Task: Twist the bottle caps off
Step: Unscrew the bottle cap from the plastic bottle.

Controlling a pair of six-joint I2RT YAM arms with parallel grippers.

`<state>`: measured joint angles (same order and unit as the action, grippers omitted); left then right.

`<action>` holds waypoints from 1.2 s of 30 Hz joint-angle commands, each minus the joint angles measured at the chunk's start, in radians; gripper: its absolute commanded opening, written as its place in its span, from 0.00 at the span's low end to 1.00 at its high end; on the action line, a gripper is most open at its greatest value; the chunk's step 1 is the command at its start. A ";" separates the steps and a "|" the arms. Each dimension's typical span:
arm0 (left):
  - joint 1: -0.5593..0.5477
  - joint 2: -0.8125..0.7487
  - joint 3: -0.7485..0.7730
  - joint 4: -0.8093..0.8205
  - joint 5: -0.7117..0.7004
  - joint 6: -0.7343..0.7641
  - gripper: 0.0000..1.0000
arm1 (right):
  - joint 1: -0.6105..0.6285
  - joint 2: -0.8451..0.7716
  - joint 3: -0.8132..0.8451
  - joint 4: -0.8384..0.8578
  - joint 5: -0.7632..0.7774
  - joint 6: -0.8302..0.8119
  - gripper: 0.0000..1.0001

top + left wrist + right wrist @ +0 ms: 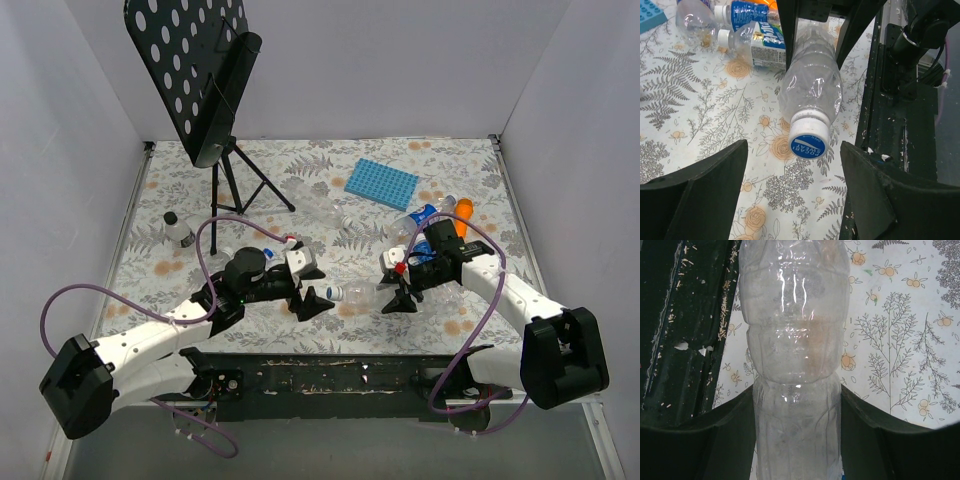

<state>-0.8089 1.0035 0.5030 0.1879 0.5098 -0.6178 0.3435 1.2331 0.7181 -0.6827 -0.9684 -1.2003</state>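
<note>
Left gripper jaws stand apart, right gripper (facing it) clamped.

Diffuse, even overhead light, moderately bright; shadows on the table are faint and soft-edged. White glare streaks run down the clear bottle in the right wrist view. Both wrist views darken and soften toward their lower edges; the top view is sharp throughout.

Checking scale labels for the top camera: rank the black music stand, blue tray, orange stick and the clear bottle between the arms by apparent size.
1. black music stand, largest, though raised nearer the camera
2. blue tray
3. clear bottle
4. orange stick, partly hidden, so unsure
</note>
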 commanded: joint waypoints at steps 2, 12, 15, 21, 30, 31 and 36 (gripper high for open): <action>-0.009 -0.005 0.029 0.087 0.044 -0.006 0.72 | 0.009 0.008 0.032 -0.017 -0.035 -0.015 0.07; -0.007 0.058 0.052 0.099 0.085 -0.033 0.43 | 0.011 0.009 0.034 -0.018 -0.035 -0.015 0.07; -0.007 0.058 0.054 0.090 0.091 -0.037 0.33 | 0.009 0.008 0.034 -0.018 -0.035 -0.015 0.07; -0.007 0.063 0.069 0.078 0.092 -0.124 0.00 | 0.011 0.008 0.034 -0.018 -0.033 -0.013 0.07; -0.004 -0.034 0.075 -0.039 -0.198 -0.705 0.00 | 0.012 0.003 0.032 -0.014 -0.024 -0.010 0.07; -0.003 -0.054 0.072 -0.056 -0.229 -0.779 0.00 | 0.011 0.002 0.032 -0.014 -0.024 -0.008 0.07; -0.004 -0.115 0.081 -0.140 -0.318 -1.037 0.00 | 0.012 0.003 0.032 -0.011 -0.029 -0.007 0.07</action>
<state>-0.8230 0.9562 0.5419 0.1116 0.3477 -1.3655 0.3592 1.2388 0.7315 -0.6670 -1.0245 -1.1999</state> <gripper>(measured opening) 0.327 0.631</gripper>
